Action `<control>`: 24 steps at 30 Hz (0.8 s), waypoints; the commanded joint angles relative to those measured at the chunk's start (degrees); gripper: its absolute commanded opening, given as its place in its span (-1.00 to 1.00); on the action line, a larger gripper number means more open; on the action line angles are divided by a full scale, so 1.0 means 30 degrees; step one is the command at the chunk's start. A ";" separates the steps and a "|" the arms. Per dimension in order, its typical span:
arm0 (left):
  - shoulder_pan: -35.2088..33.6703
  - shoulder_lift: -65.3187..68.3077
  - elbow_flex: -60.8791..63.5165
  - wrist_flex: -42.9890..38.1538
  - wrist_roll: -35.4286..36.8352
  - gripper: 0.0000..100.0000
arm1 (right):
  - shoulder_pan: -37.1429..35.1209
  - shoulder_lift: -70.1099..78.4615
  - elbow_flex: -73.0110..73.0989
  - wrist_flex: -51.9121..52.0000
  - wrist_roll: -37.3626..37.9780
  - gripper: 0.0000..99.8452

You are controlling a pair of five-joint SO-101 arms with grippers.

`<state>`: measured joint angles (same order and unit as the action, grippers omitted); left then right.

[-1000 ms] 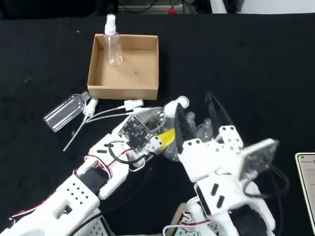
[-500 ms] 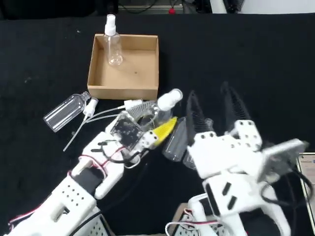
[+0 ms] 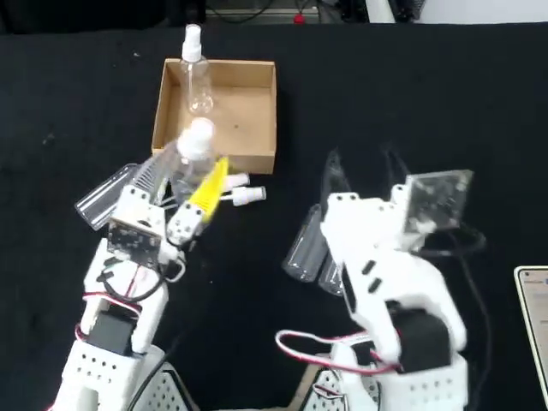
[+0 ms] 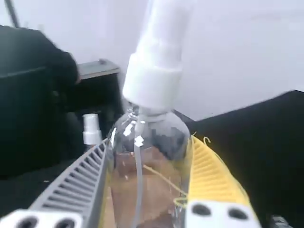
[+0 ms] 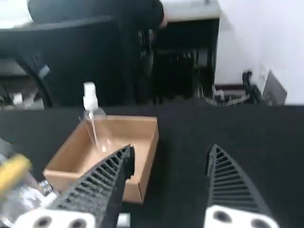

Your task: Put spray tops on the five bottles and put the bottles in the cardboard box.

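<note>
My left gripper point(image 3: 181, 181) is shut on a clear bottle point(image 3: 184, 163) with a white spray top point(image 3: 200, 131), held tilted just in front of the cardboard box point(image 3: 257, 120). In the left wrist view this bottle point(image 4: 147, 180) sits between the grey finger point(image 4: 76, 185) and the yellow finger point(image 4: 209, 175). Another capped bottle point(image 3: 196, 77) stands in the box's far left corner. Two uncapped bottles point(image 3: 304, 244) lie beside my right arm. My right gripper point(image 3: 361, 167) is open and holds nothing. The right wrist view shows the box point(image 5: 142, 156) beyond my right gripper point(image 5: 166, 180).
An uncapped bottle point(image 3: 101, 199) lies left of the left arm, partly hidden by it. Two loose spray tops point(image 3: 244, 193) with long tubes lie in front of the box. A phone point(image 3: 533, 308) rests at the right edge.
The left arm swung left and toward the box, carrying the capped bottle. The right arm drew back from the middle, its gripper staying open.
</note>
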<state>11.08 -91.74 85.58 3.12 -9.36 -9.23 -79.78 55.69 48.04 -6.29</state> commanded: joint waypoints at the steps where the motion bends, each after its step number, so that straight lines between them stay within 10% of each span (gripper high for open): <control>1: -0.1099 -0.0117 -0.0864 -0.1495 0.0176 -0.72 | 0.0176 0.0073 0.1919 -0.1934 -0.0059 -0.53; 24: -0.3707 1.5648 -0.7136 -0.9377 0.0147 -0.72 | -0.1495 0.0073 0.8542 -0.5421 -0.1495 -0.53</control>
<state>1.32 -47.52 68.00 -21.23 -9.45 -13.10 -79.34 81.63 33.54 -10.59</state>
